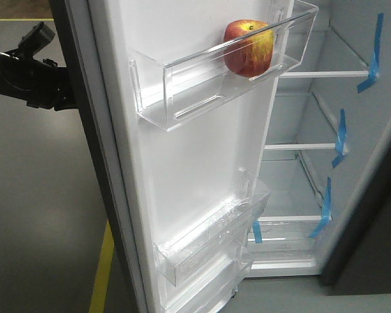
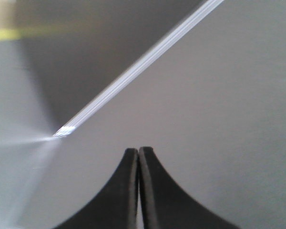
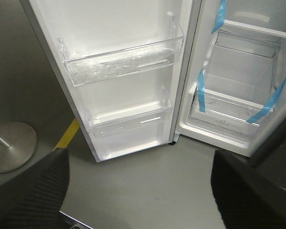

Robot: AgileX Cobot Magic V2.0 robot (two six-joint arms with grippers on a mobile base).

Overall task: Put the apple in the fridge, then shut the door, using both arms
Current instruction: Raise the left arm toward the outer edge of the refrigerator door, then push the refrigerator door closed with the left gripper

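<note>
The apple [image 1: 248, 47] sits in the top bin [image 1: 182, 91] of the open door [image 1: 195, 169], upper middle of the front view, left of the fridge [image 1: 300, 117]. The left gripper [image 2: 138, 151] is squeezed together, holding nothing. The right gripper [image 3: 140, 157] is spread wide, holding nothing.

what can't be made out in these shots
- Front view: the door hides the far end of the left arm, gripper included.
- Left wrist view: blurred; unclear whether the shut left gripper touches the grey surface ahead.
- Right wrist view: top edge cuts off the bin holding the apple; bottom edge crops the open right gripper.
</note>
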